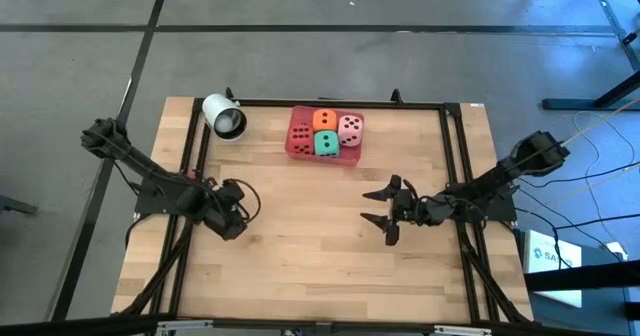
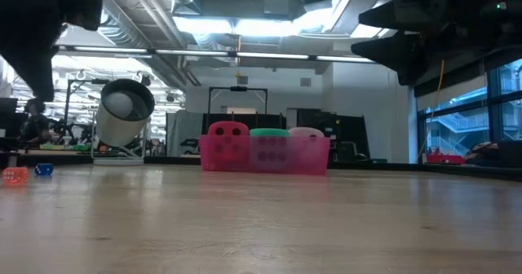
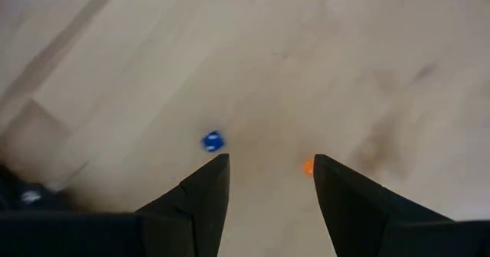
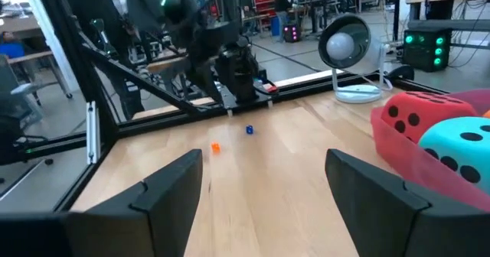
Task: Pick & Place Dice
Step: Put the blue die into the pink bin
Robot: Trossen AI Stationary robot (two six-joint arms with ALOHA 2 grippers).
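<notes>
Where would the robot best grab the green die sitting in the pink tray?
Probably from straight above. The green die sits at the tray's near edge, with the red die and pink die close by. I'd pinch its near and far faces.

Readable letters "SA" on the white box beside the table. Number-like signs: dark pips on the dice [image 1: 325,133] in the tray, well ahead of the right gripper [image 1: 385,212].
</notes>
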